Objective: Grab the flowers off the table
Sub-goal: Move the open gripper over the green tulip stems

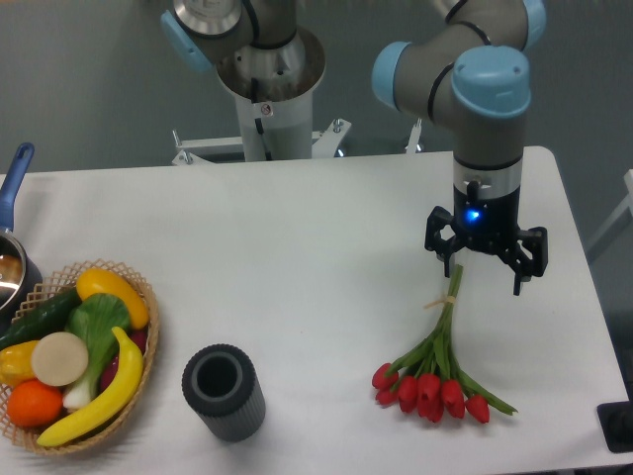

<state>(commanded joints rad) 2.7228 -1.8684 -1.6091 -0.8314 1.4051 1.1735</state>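
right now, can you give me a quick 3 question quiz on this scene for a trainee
1. True or false: the flowers are already lifted off the table.
2. Which end of the flowers lies nearest the gripper? A) the red blooms B) the stem ends C) neither
3. Fill in: the dark cylinder stands between the flowers and the ____ of fruit.

Key:
1. False; they lie flat on the table.
2. B; the stem ends sit right under the open gripper, blooms pointing toward the table's near edge.
3. basket
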